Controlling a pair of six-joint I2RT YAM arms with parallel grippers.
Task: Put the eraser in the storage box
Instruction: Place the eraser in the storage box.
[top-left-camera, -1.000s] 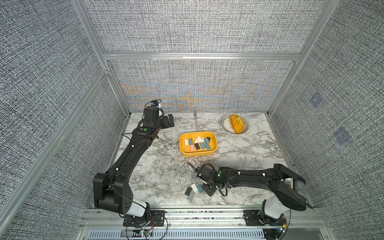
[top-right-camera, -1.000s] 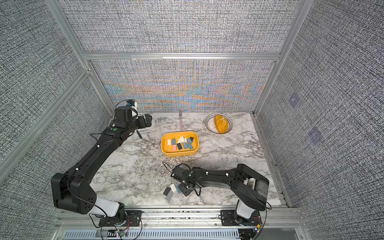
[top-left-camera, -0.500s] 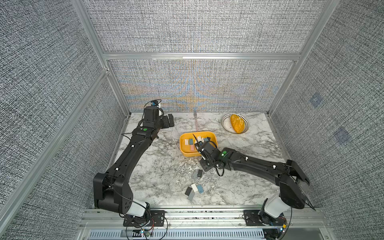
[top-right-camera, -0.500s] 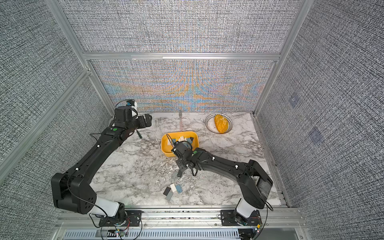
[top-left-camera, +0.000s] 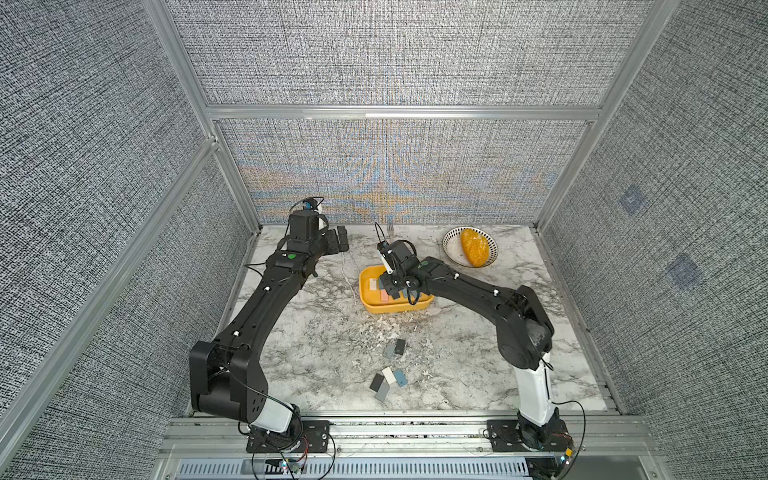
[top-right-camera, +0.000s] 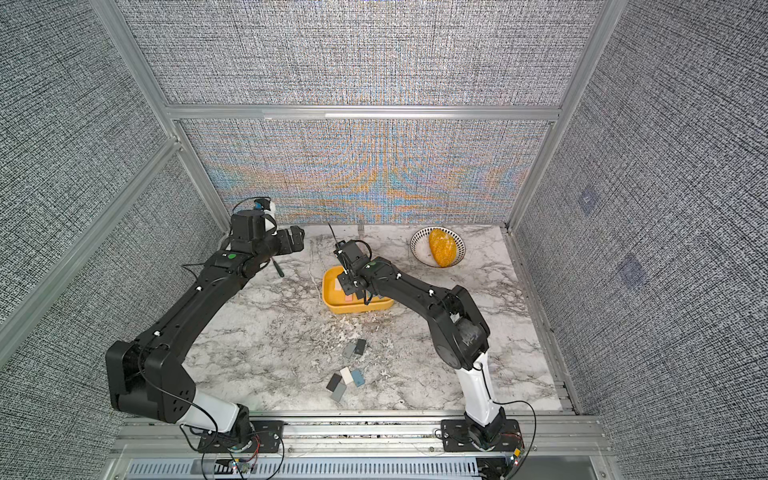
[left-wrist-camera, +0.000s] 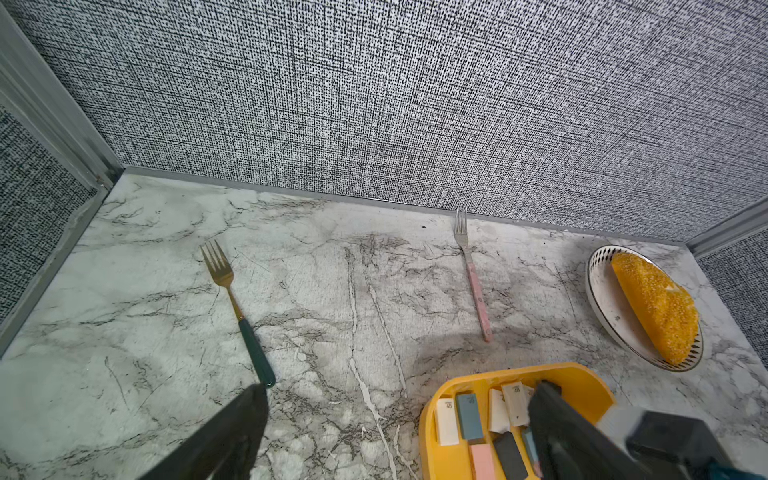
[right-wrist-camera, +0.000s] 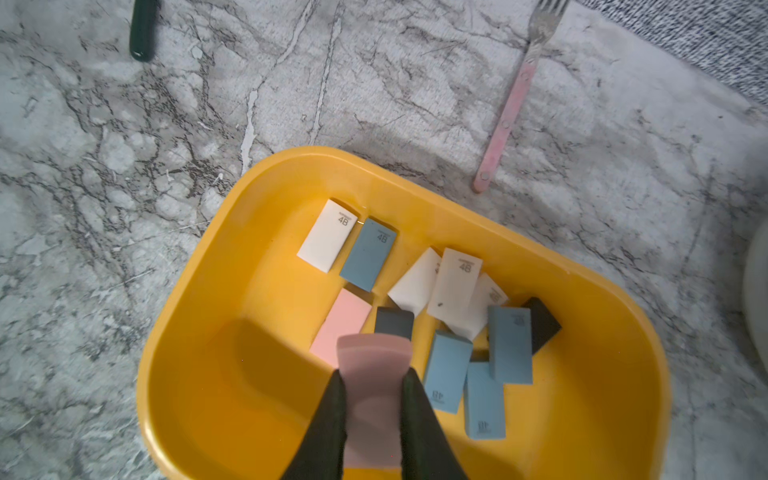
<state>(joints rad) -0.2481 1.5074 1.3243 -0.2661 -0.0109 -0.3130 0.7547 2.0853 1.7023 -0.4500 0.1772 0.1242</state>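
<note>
1. Above the storage box (top-left-camera: 386, 308) in both top views hangs my right gripper (top-left-camera: 387, 286); my left gripper (top-left-camera: 338, 241) is farther off.
2. Left wrist: that gripper gapes, empty.
3. Right wrist: my right gripper pinches the pink eraser (right-wrist-camera: 374, 361), long axis running out ahead of the jaws, box directly beneath.

- Storage box (top-left-camera: 374, 305): in both top views much of its floor lies under the right gripper (top-left-camera: 388, 286); the left wrist view cuts it off at the picture's edge.
- Pink eraser (right-wrist-camera: 374, 353): blurred, lower end lost between the gripper's fingers (right-wrist-camera: 332, 415).
- Green-handled fork (right-wrist-camera: 142, 33), beyond the storage box: handle end only, rest out of picture.
- Bowl (right-wrist-camera: 756, 291), beside the storage box: a blurred white sliver at the edge.
- Loose erasers (top-left-camera: 390, 375), well apart from the storage box: print too small to read.
</note>
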